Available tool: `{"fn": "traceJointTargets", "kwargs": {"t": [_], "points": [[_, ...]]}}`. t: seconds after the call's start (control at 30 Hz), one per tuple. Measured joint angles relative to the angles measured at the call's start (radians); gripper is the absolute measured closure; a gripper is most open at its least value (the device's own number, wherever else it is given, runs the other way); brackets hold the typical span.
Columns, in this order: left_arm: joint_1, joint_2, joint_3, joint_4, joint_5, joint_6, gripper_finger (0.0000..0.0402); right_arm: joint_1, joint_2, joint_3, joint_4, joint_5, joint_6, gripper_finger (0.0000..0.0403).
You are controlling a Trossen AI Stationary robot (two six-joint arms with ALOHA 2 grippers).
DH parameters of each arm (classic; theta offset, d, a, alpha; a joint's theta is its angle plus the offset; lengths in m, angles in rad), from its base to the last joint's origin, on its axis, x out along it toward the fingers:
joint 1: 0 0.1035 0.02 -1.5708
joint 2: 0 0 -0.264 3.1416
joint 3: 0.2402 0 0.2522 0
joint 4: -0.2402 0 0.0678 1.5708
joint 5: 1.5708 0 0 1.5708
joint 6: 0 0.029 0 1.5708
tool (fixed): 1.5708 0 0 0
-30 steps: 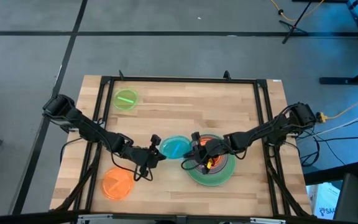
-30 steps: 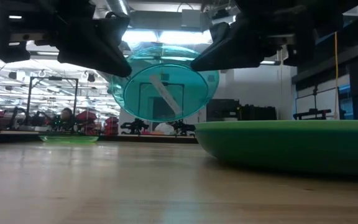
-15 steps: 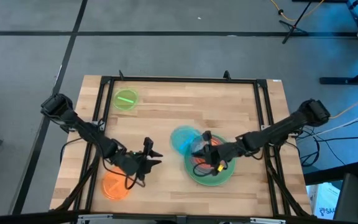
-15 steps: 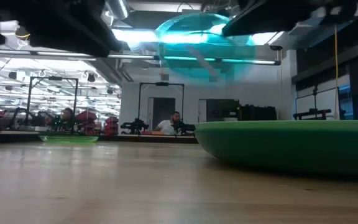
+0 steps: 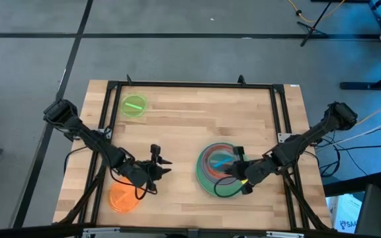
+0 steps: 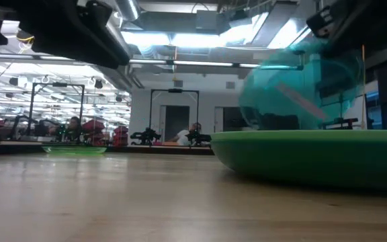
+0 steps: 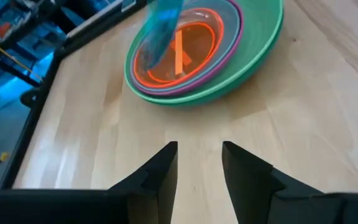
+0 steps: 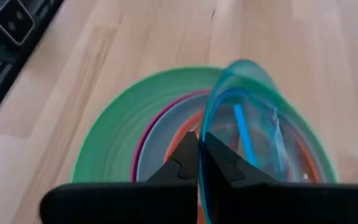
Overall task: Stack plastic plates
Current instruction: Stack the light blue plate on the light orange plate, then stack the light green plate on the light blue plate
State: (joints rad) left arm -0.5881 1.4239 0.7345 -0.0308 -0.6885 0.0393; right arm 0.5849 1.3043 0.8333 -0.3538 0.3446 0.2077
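Note:
A stack of plastic plates sits right of the table's middle: a large green one at the bottom, then magenta, grey and orange ones nested in it. My right gripper is shut on a translucent teal plate, which stands tilted over the stack. Left of the stack, my left gripper is open above bare wood with nothing between its fingers. An orange plate lies flat near the front left. A lime plate lies flat at the far left. My right gripper pinches the teal plate's rim between its two fingers, one on each face. The fingers come slanting down from the table's right. The plate stands on edge, tilted, over the stack's middle. The green plate's rim hides its lower edge, so I cannot tell whether it touches the stack.
A black metal frame runs around the tabletop, and both arms reach in over its side rails. Bare wood lies between the stack and the lime plate. The low view shows a room with stands and seated people beyond the table.
My left gripper has opened, let go of the teal plate and stayed roughly where it was. My right gripper has kept hold of the plate, lifted it and carried it toward the right, where it now stands tilted over the stack.

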Motion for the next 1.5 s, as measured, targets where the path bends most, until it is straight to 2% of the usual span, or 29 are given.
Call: {"fn": "traceJointTargets", "kwargs": {"t": [0.57,0.67,0.83,1.03,1.17,1.33,1.5], "points": [[0.023,0.000,0.000,-0.002,-0.003,-0.015,0.0281,-0.003,0.145,-0.010,-0.006,0.004,0.128,0.0396],[0.028,0.000,0.000,-0.005,0.000,-0.044,0.0269,-0.003,0.153,-0.010,-0.008,0.004,0.160,0.0373],[0.045,0.000,0.000,-0.013,0.002,-0.086,0.0229,-0.003,0.153,-0.010,-0.003,0.000,0.181,0.0302],[0.047,0.000,0.000,-0.013,-0.018,-0.078,0.0214,-0.003,0.153,0.048,-0.055,-0.103,0.182,0.0239],[0.047,0.000,0.001,-0.013,-0.062,-0.068,0.0214,-0.003,0.152,0.096,-0.063,-0.104,0.184,0.0227],[0.085,-0.002,0.002,-0.058,-0.151,-0.137,0.0214,-0.003,0.152,0.113,-0.025,-0.075,0.185,0.0226],[0.199,-0.035,0.002,-0.182,-0.086,-0.272,0.0214,-0.003,0.152,0.113,-0.012,-0.035,0.184,0.0226]]}}
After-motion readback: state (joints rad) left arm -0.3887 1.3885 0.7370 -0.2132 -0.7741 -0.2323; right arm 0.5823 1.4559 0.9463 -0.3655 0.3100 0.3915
